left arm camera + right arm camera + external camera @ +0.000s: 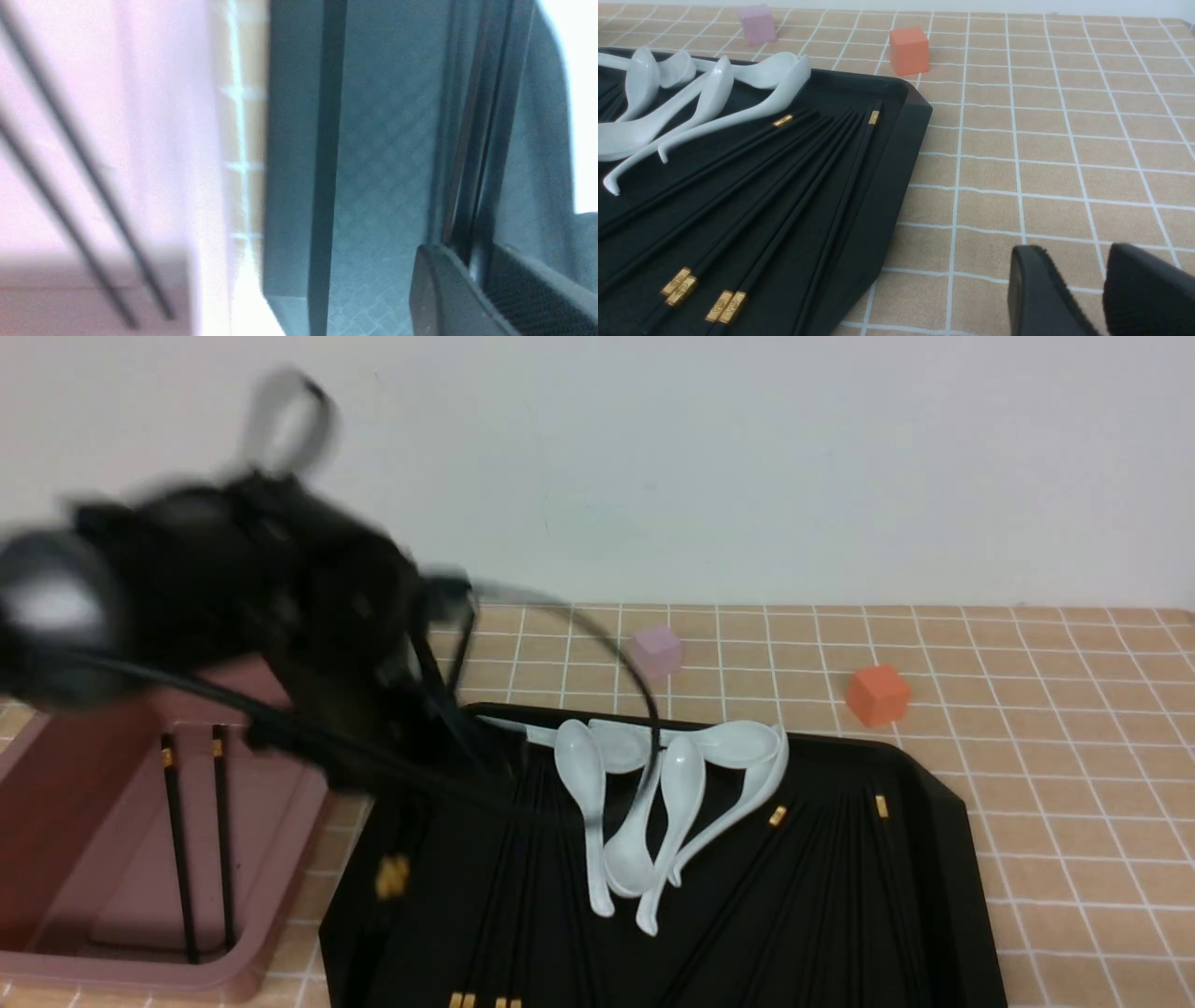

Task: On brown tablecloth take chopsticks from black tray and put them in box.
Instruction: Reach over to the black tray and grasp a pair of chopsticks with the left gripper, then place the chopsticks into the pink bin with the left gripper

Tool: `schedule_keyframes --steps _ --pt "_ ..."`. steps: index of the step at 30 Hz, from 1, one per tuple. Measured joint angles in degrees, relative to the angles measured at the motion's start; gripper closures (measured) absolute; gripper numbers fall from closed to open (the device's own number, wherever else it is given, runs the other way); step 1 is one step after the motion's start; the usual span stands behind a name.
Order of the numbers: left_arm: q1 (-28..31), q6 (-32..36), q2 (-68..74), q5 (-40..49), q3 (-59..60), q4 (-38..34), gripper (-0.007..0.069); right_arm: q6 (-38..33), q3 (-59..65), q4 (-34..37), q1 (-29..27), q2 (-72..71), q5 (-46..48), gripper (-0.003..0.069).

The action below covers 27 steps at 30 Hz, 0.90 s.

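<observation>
My left gripper (397, 728), blurred by motion, hangs over the black tray's (943, 859) far-left corner, beside the box (140, 975). In the left wrist view it (474, 261) is shut on a pair of black chopsticks (472, 163), which slant across the tray's left part in the front view (448, 784). Two chopsticks (177, 840) lie in the pink box. Several more chopsticks (794, 186) lie fanned in the tray. My right gripper (1073, 280) is slightly open and empty, low over the brown tablecloth (1041, 154) to the right of the tray; it is out of the front view.
Several white soup spoons (644, 803) lie in the tray's far middle. A small pink cube (656, 651) and an orange cube (878, 694) stand on the cloth behind the tray. A white wall runs along the back.
</observation>
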Motion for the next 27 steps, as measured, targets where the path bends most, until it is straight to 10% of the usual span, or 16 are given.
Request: schedule_keyframes --steps 10,19,27 --pt "9.9 2.1 -9.1 10.2 -5.1 11.4 0.0517 0.0 0.0 0.0 0.0 0.0 0.0 0.0419" --pt "25.6 5.3 -3.5 -7.7 6.5 3.7 0.0517 0.0 0.0 0.0 0.0 0.0 0.0 0.0419" --pt "26.9 3.6 4.9 -13.5 7.1 2.5 0.0517 0.0 0.0 -0.1 0.0 0.0 0.0 0.0419"
